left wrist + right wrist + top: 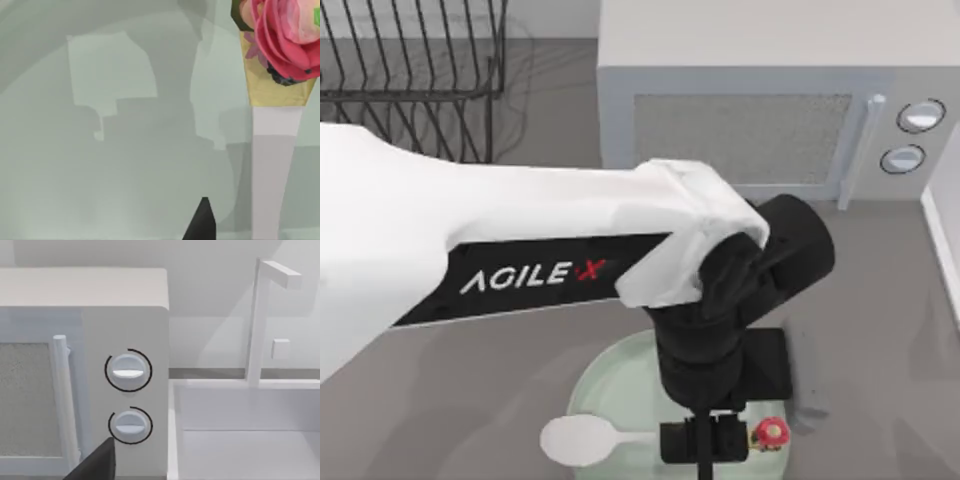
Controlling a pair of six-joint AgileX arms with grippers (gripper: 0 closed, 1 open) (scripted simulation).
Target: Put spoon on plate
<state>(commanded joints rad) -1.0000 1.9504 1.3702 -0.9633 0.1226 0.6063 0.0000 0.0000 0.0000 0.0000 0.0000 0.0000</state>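
Note:
The pale mint-green plate (620,375) sits at the table's front middle. The white spoon (582,440) stretches left to right across the plate's front part. Its oval bowl reaches over the plate's left rim, and its red-pink ornament (770,432) is near the right rim. My left gripper (705,445) hangs straight over the middle of the handle, hiding that stretch. The left wrist view has the spoon's handle (272,170) and pink flower ornament (287,37) close above the plate's glossy surface (100,165). I cannot tell whether the spoon rests on the plate or hangs just above it.
A pale grey microwave (760,110) with two round knobs (128,371) stands at the back right. A dark wire dish rack (410,60) is at the back left. A white sink basin (250,430) and tap (260,315) lie right of the microwave, seen from my parked right arm.

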